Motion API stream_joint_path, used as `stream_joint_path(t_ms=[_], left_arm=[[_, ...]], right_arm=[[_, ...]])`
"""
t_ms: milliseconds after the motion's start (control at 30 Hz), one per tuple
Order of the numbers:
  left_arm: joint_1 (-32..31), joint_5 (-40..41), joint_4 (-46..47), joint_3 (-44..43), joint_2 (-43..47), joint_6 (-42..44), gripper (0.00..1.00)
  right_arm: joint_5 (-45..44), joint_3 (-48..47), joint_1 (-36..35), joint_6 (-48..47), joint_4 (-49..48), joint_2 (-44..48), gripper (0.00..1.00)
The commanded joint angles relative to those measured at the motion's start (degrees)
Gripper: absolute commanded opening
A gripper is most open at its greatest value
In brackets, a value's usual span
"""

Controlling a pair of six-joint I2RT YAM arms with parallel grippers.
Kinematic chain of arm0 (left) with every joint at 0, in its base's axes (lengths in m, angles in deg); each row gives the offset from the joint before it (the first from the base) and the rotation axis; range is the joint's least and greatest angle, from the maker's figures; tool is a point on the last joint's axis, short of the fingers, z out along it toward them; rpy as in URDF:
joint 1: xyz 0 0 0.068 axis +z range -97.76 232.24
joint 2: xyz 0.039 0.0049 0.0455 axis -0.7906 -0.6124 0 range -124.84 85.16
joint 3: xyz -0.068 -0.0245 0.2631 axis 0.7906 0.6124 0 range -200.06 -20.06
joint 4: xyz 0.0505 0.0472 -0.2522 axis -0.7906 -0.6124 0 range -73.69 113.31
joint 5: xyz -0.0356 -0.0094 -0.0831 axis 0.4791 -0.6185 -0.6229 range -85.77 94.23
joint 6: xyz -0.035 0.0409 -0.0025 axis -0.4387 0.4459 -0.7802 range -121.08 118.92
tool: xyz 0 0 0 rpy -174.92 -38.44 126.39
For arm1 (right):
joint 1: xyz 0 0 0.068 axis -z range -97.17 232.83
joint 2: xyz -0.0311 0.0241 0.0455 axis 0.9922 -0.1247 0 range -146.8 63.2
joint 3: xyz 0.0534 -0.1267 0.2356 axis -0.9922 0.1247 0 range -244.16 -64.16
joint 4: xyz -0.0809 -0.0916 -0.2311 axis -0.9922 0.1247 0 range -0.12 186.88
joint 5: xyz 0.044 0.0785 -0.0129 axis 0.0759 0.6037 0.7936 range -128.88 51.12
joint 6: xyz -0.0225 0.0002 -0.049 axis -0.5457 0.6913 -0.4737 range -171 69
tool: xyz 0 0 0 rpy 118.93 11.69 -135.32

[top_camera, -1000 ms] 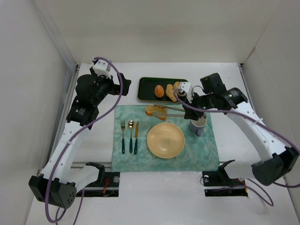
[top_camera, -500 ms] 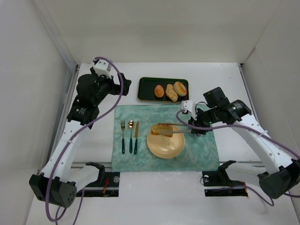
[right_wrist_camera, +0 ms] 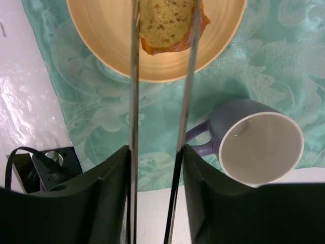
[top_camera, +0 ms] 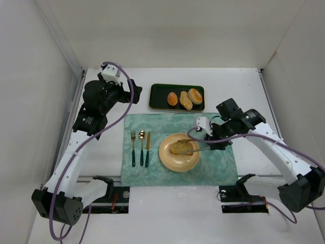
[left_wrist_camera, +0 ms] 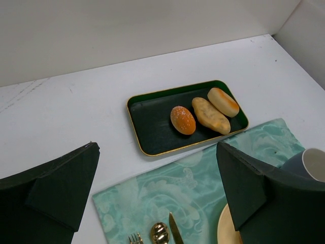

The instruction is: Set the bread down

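Observation:
The bread is a toasted slice with a brown crust, lying between the tips of metal tongs on or just above the yellow plate. My right gripper is shut on the tongs' handles. In the right wrist view the two tong arms run up from my gripper and flank the bread over the plate. My left gripper is open and empty, high at the back left; its midpoint hangs above the bare white table.
A dark tray at the back holds an orange bun, a pale roll and another bun. A purple mug stands right of the plate. Fork, spoon and knife lie left on the green placemat.
My right gripper has carried the bread in the tongs from near the tray, forward and down to the plate. The left arm has not moved.

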State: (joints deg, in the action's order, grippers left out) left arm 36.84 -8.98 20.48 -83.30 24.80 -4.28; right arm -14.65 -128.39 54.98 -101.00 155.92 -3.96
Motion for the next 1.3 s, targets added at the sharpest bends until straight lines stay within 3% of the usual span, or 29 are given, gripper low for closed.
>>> stream_joint_path(t_ms=[0,333,533,767,900,1100,1267], left_arm=[[-0.16,0.29,2.39,0.23,0.50,0.74,1.00],[-0.16,0.29,2.39,0.23,0.50,0.74,1.00],[-0.16,0.29,2.39,0.23,0.50,0.74,1.00],[-0.16,0.29,2.39,0.23,0.50,0.74,1.00],[-0.16,0.29,2.39,0.23,0.50,0.74,1.00],[-0.16,0.29,2.39,0.23,1.03,0.74,1.00],[-0.16,0.29,2.39,0.23,1.56,0.74,1.00]], right_arm=[[-0.23,-0.20,-0.62,-1.86,-0.03,-0.52,0.50],[-0.23,0.33,-0.62,-1.86,-0.03,-0.52,0.60],[-0.23,-0.90,-0.62,-1.86,-0.56,1.58,0.60],[1.35,-9.24,-0.62,3.58,-1.95,5.28,0.59],[-3.55,-12.94,-0.01,7.80,-6.26,6.69,0.59],[-6.12,-11.46,9.64,9.48,-16.44,6.61,0.59],[-2.79,-7.41,27.56,11.67,-26.91,1.42,0.59]])
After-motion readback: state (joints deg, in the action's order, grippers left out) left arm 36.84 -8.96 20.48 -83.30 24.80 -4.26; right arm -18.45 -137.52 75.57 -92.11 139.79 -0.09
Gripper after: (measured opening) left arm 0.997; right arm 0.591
